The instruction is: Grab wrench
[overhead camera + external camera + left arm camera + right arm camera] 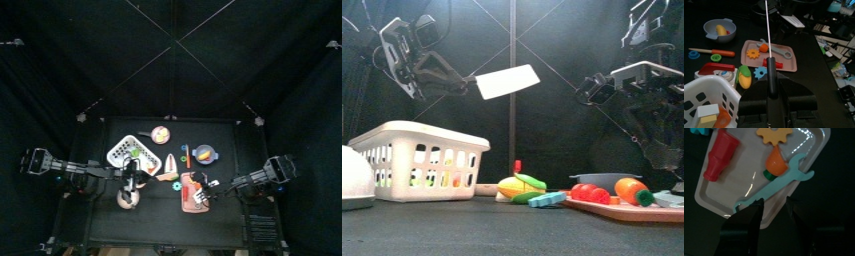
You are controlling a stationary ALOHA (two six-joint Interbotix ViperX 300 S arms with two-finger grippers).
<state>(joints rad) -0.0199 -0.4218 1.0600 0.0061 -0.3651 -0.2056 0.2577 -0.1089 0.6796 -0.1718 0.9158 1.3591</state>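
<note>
Wrench, pale blue plastic (774,185), flat on pink rectangular tray (814,148); I see right gripper (774,210) parted above, left gripper (769,75) together.

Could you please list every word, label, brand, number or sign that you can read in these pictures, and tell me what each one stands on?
None can be read in any view.
The white blade held by the left gripper in the front view shows a blank face.
The pink tray, the light blue wrench and the white basket carry no visible print.
Items in the room beyond the curtains, seen from the left wrist, are too blurred to read.
</note>
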